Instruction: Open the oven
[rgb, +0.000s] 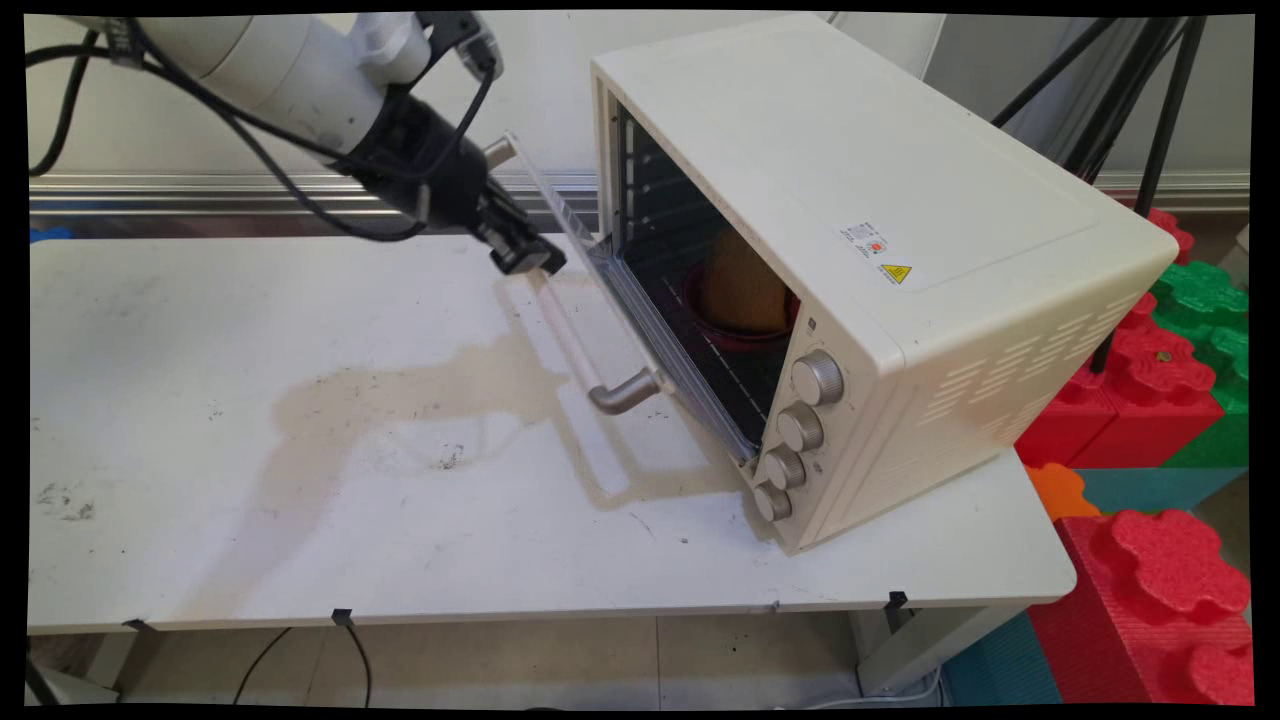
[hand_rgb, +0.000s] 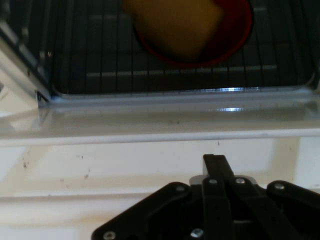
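A cream toaster oven (rgb: 880, 200) stands on the right of the white table (rgb: 200, 520). Its glass door (rgb: 640, 320) hangs half open, tilted toward the left. Inside, a brown loaf (rgb: 742, 285) sits in a red dish (rgb: 735, 335) on the wire rack. My gripper (rgb: 528, 258) is shut, with its tip at the pale bar of the door handle (rgb: 575, 340), near the bar's middle. In the hand view the shut gripper (hand_rgb: 216, 162) points over the door's edge (hand_rgb: 150, 120) at the loaf (hand_rgb: 175, 25) and the red dish (hand_rgb: 235, 40).
Several round knobs (rgb: 800, 425) line the oven's front right. My arm's shadow (rgb: 400, 400) spreads over the table's middle. Red and green foam blocks (rgb: 1150, 380) are stacked off the table's right end, with black tripod legs (rgb: 1160, 130) behind them.
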